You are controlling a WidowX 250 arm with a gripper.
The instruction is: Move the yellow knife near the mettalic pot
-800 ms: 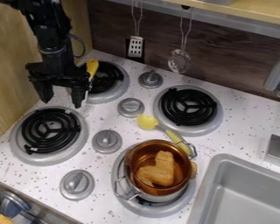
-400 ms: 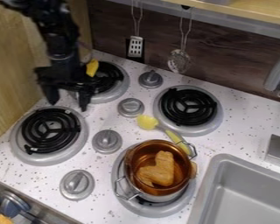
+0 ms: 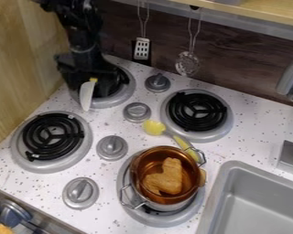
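To the left of the metallic pot (image 3: 155, 205), well apart from it, you had a bare black-coiled burner (image 3: 35, 137). Farther back on that same side of the pot, your gripper (image 3: 86, 82) hung over another burner (image 3: 123, 95); it was wide open, but you could not tell whether it held anything. The knife (image 3: 86, 95) showed its pale blade and a bit of yellow right by the gripper, away from the pot. Just behind the pot lay a yellow-ended utensil (image 3: 155, 127); to its right was the sink (image 3: 259, 205).
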